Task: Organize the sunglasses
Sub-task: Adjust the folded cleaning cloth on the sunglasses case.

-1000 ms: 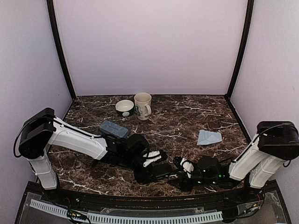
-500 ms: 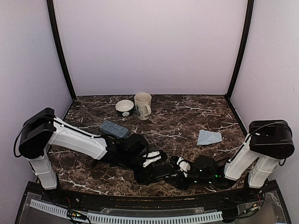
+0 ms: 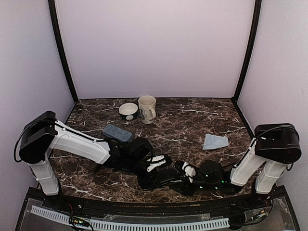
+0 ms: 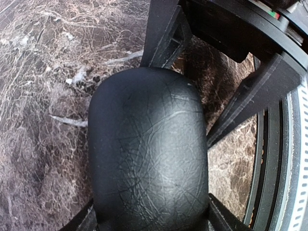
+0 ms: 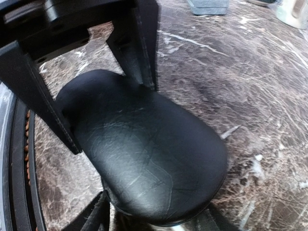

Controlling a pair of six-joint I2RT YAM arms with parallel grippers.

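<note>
On the dark marble table (image 3: 192, 125), at its near edge, my left pincer (image 3: 162, 164) clamps one end of the black oblong case (image 4: 149, 154) and my right pincer is open at the other end, probably to pry it open.

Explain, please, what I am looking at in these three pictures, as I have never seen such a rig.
This is a robot with two arms bolted at the near edge of a marble table. The wide picture comes from a fixed camera above and behind the arms. The two close-ups come from a camera on each wrist. Toward the back of the table are a bowl, a mug, a grey-blue case and a blue cloth. Near the front edge, the left gripper clasps one end of a black case and the right gripper is open at the other end. No sunglasses show in any view.
</note>
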